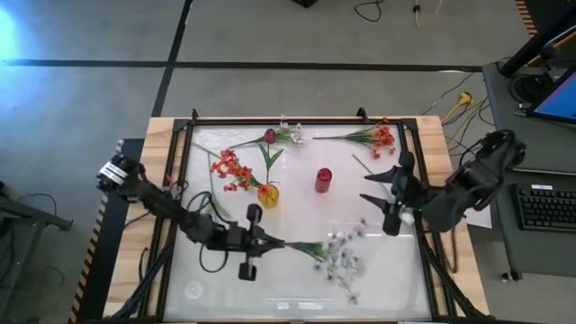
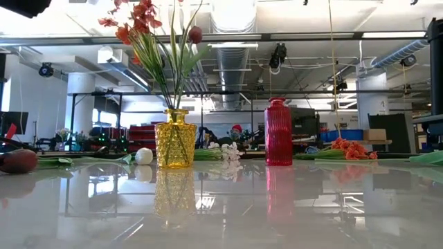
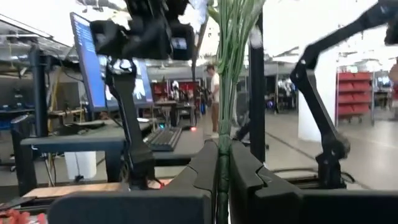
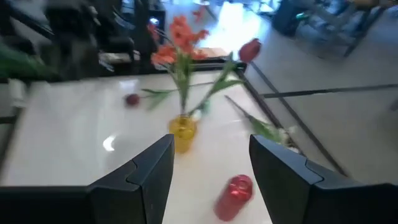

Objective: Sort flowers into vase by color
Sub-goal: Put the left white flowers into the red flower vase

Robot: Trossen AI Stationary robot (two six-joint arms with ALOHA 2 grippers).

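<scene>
I see a glossy white table in a workshop, the yellow vase center-left holding red flowers, my left gripper clamped on a white spray at lower center, my right gripper spread empty, and the low view shows the red vase upright.

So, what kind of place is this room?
Probably a big robotics lab or workshop. Exposed ceiling ducts hang over an open hall, red shelving stands further back, and a keyboard sits on a desk beside the table.
</scene>
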